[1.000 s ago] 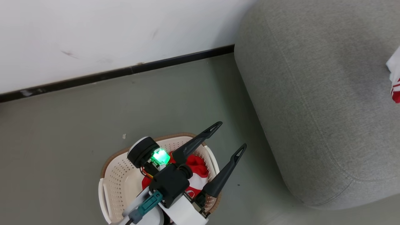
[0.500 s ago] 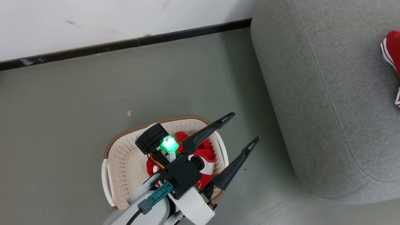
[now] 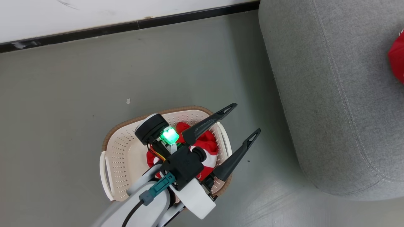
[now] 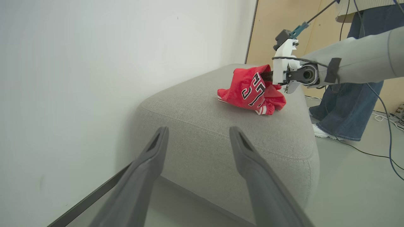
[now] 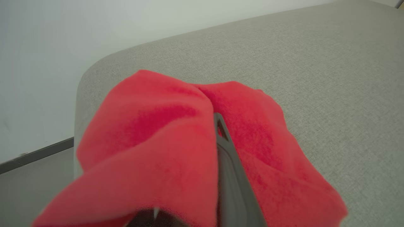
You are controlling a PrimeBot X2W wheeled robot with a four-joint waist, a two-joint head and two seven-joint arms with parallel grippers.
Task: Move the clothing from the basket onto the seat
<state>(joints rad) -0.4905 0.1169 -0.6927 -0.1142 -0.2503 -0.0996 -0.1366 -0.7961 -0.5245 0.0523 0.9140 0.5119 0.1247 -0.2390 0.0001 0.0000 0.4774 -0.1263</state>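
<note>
The right gripper (image 5: pixel 221 126) was clenched on a red garment (image 4: pixel 233 90), its fingers buried in the folds. The cloth's lower part rested on top of the seat (image 3: pixel 315 78), while the pinched part stood lifted. The other garment (image 3: pixel 208 145) lay crumpled in the basket (image 3: pixel 109 138), which stood on the floor (image 3: pixel 79 78) near the seat. The left gripper (image 3: pixel 246 117) hung above the basket with its jaws spread wide and nothing between them, its fingers pointing toward the seat rather than down at the cloth. Both pieces looked light, limp and thin, so they would probably sag and trail from any single pinch and offer no firm edge. The best hold on the other garment seemed to be the raised hump at the top of the bunch, taken deep enough to trap several layers so that a smooth fabric could not slide out. A dangling hem might catch on the basket's rim on the way up. The red garment bore large black digits (image 4: pixel 251 90) edged in white, tilted and partly folded, so the number could not be read with certainty. It also had a white trim (image 4: pixel 261 110) band at its hem. No brand or label was legible, and the arm hid most of the other garment.
</note>
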